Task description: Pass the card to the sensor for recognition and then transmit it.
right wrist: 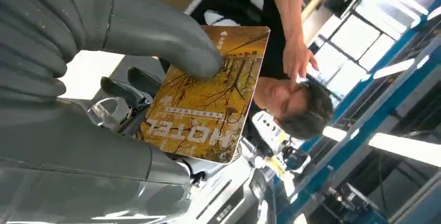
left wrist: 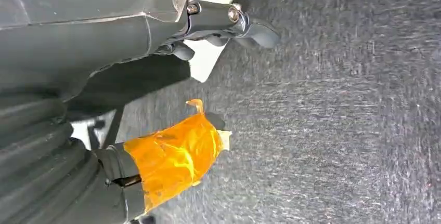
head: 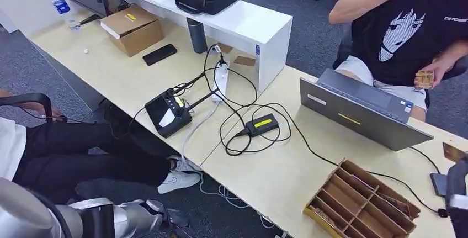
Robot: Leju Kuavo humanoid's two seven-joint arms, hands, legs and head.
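Over the pale desk, the right hand held the yellow hotel card under its thumb, while the left hand hung empty, fingers apart.

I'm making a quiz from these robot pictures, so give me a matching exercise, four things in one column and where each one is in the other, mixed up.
Things:
1. Hotel card
2. Laptop
3. Water bottle
4. Cardboard divider tray

Places:
A. far left end of the desk
B. open in front of the seated person
C. held under the right hand's thumb
D. near desk edge, by the robot's right side

Pairs: 1-C, 2-B, 3-A, 4-D
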